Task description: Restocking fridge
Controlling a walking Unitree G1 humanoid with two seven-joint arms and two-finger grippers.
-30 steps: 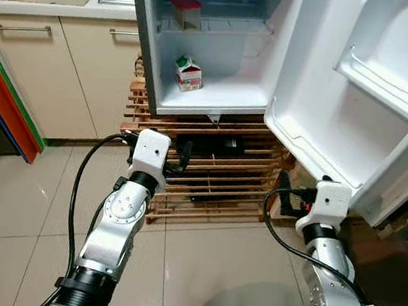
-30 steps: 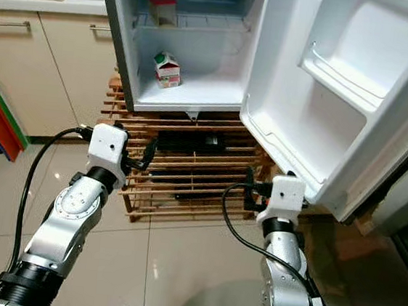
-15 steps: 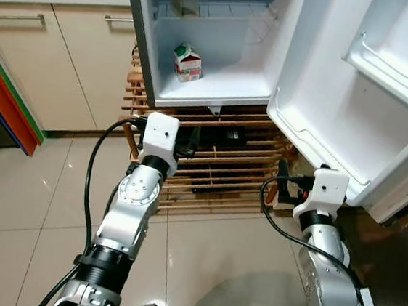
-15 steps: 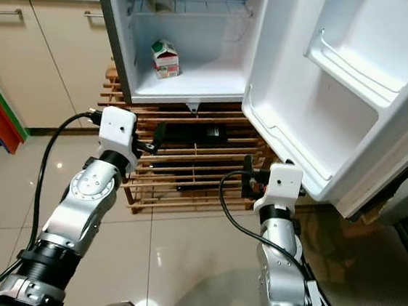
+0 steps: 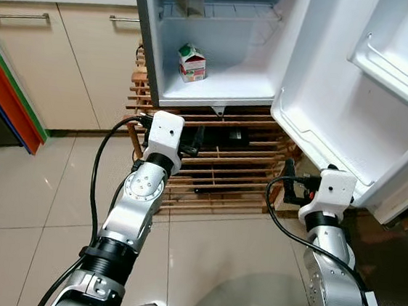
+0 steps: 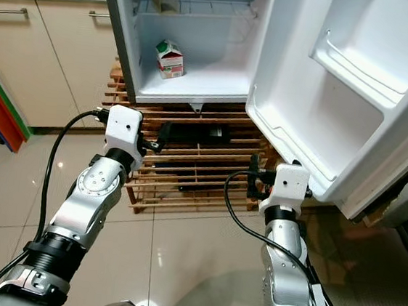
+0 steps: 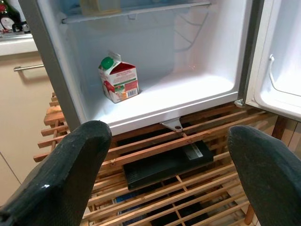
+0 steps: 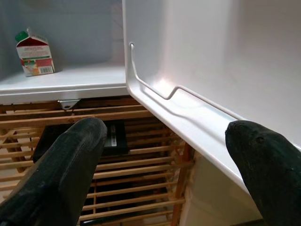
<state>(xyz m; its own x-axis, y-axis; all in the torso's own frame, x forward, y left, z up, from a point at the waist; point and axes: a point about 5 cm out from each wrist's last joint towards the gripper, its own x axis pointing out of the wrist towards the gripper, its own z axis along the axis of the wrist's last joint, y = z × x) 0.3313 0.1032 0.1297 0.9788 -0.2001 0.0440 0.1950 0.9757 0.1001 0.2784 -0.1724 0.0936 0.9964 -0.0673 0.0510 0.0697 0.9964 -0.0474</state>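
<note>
Fridge (image 5: 218, 89) open before us, door (image 5: 355, 103) swung right. We hold both grippers empty with fingers spread: left gripper (image 7: 160, 179) low and in front of the wooden rack under the fridge, right gripper (image 8: 155, 165) under the door. Carton (image 5: 192, 63) stands upright on the fridge floor, farther off and up, nearer our left arm.
</note>
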